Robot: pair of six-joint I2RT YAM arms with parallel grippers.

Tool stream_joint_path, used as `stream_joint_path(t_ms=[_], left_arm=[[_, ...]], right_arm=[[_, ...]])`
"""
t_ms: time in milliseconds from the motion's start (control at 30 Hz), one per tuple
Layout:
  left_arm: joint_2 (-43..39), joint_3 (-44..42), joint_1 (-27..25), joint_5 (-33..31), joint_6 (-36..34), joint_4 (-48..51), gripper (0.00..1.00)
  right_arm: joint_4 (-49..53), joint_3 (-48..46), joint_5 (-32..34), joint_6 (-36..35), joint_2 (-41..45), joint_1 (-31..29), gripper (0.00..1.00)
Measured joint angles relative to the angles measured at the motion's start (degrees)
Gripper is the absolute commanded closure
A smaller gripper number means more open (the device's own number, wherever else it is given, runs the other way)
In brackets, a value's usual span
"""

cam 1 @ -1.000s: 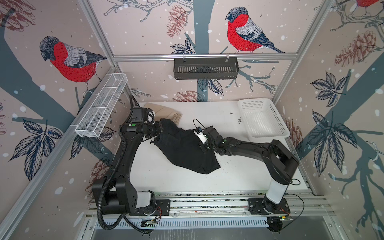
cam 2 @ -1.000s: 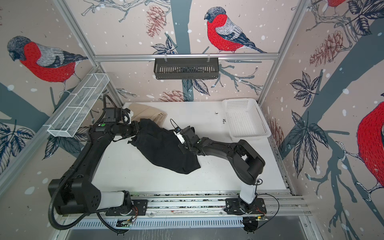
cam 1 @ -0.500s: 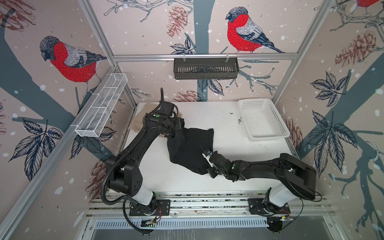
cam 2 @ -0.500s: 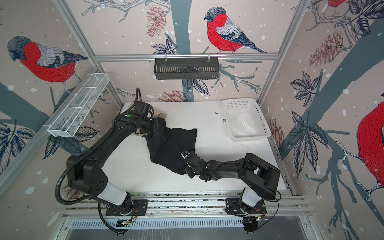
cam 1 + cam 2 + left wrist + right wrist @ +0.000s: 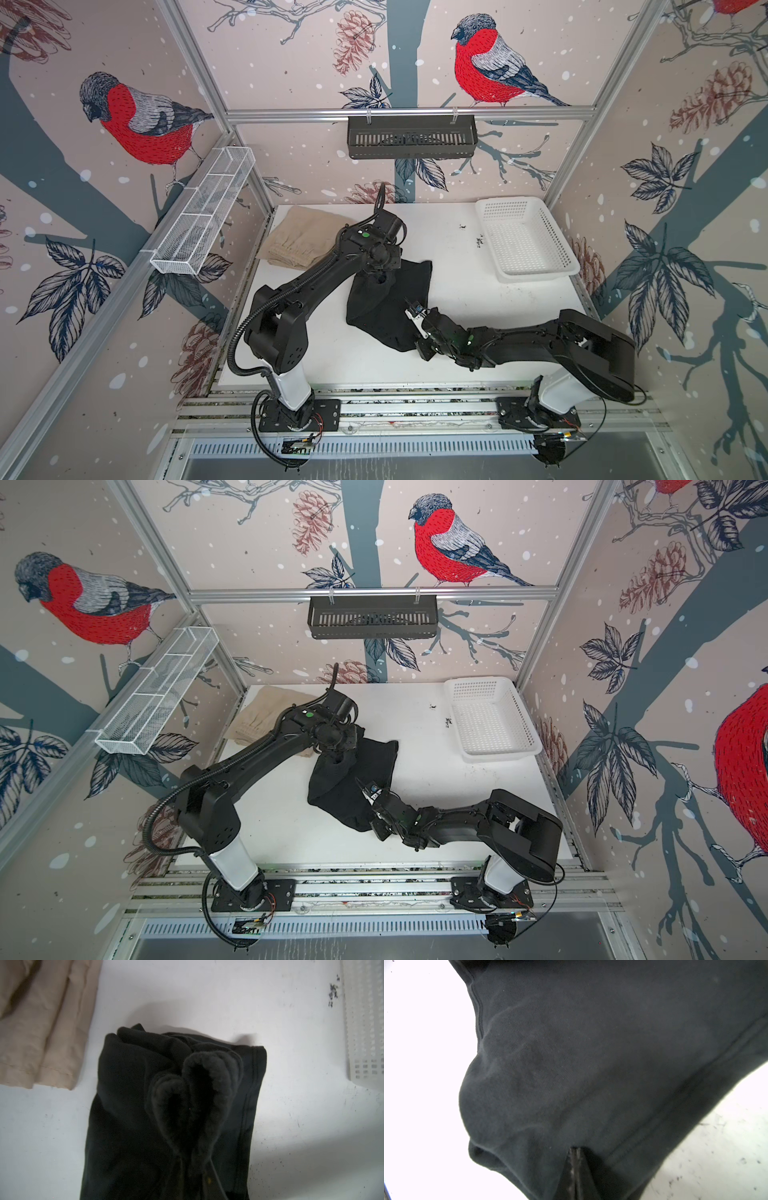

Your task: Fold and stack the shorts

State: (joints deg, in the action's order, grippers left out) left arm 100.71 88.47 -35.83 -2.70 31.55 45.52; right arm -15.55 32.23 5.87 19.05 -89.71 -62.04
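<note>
- black shorts [image 5: 376, 309]: long axis far to near along the counter [image 5: 478, 299];
- left pincer [image 5: 379, 275] grips their raised far end;
- right pincer [image 5: 575, 1159], closed, pinches the near corner

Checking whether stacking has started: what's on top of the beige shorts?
Nothing lies on the visible part of the beige shorts; the black shorts sit apart on the table. The left arm covers the beige pair's near corner in both top views.
</note>
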Motion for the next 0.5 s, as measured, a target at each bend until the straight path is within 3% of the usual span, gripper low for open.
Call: stream_joint_path(t_ms=[167,500], left_arm=[[1.9,-1.5,-3.7,1.7,-0.1,-1.8,1.0],[2.8,-7.8,-6.1,6.7,0.5,-9.7,0.99]], right_arm=[[-0.9,0.1,-0.2,0.0,-0.5,0.5,0.96],[-1.6,0.4,-1.5,-0.2,-1.0,1.0,0.84]])
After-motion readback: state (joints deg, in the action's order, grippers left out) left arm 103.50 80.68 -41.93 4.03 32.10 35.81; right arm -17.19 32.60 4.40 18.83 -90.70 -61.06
